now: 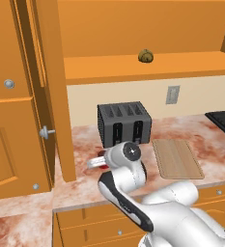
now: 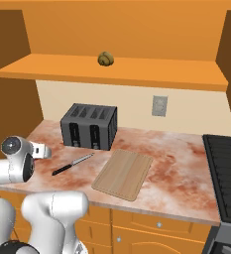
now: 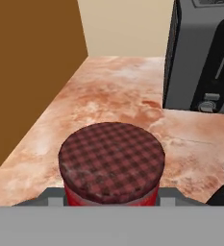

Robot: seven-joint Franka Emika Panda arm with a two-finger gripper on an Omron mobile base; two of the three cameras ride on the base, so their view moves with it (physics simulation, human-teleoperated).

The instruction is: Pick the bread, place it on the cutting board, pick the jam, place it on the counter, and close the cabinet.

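The jam [image 3: 111, 161], a red jar with a dark checked lid, sits between the jaws of my gripper [image 3: 111, 198], which is shut on it. The gripper [image 1: 97, 163] holds the jar low over the counter [image 1: 85, 144], left of the toaster; I cannot tell if the jar touches the stone. A sliver of red jam [image 2: 38, 155] shows at the gripper [image 2: 42, 151]. The bread [image 1: 145, 56] [image 2: 105, 58] lies on the shelf of the open cabinet [image 1: 133, 67]. The cutting board [image 1: 176, 158] [image 2: 123, 173] lies bare, right of the toaster.
A dark toaster [image 1: 123, 123] [image 2: 89, 126] [image 3: 205, 53] stands at the back of the counter. A black-handled knife [image 2: 72, 164] lies in front of it. The open cabinet door [image 1: 17, 96] hangs at the left. A black stove [image 2: 226, 168] borders the right.
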